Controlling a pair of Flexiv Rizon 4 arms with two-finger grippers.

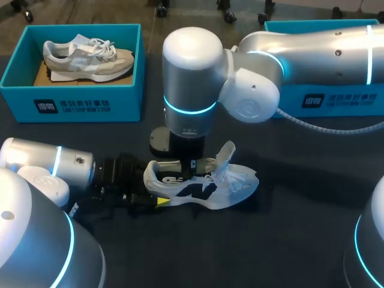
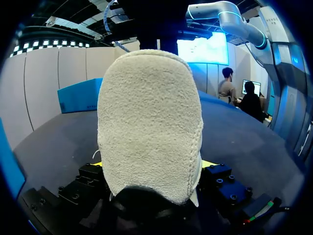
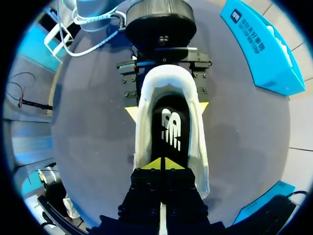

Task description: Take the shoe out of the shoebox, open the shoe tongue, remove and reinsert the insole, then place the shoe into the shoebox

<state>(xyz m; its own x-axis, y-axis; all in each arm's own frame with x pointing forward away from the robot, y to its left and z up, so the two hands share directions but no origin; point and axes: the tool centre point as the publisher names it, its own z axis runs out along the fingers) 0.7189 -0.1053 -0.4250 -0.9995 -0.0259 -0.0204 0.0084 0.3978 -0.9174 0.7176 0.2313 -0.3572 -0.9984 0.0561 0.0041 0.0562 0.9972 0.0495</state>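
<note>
The right claw (image 3: 163,164) comes straight down into the mouth of a white sneaker (image 1: 210,189). Its yellow tips are pressed together just over the black insole (image 3: 171,127), at the toe end of the opening. Whether anything thin is caught between them cannot be seen. It is probably placed there to work the insole.

The left claw (image 3: 167,108) pinches the sneaker's heel from both sides, one yellow tip against each flank. This looks like a bracing hold, keeping the shoe from sliding while the other arm works inside it.

The sneaker lies on its sole in the middle of the dark worktop (image 1: 288,240), heel to the left and toe to the right. Its tongue (image 1: 227,153) is lifted up and back, leaving the opening wide.

At the far left stands an open teal shoebox (image 1: 72,99) holding a grey-and-white sneaker (image 1: 87,57). A second teal shoebox (image 1: 336,99) sits at the far right, half hidden by the right arm, so its inside is not visible.

As for markings, the insole carries a white logo and the shoe's side a dark emblem. Each box front bears a small dark label with white characters.
</note>
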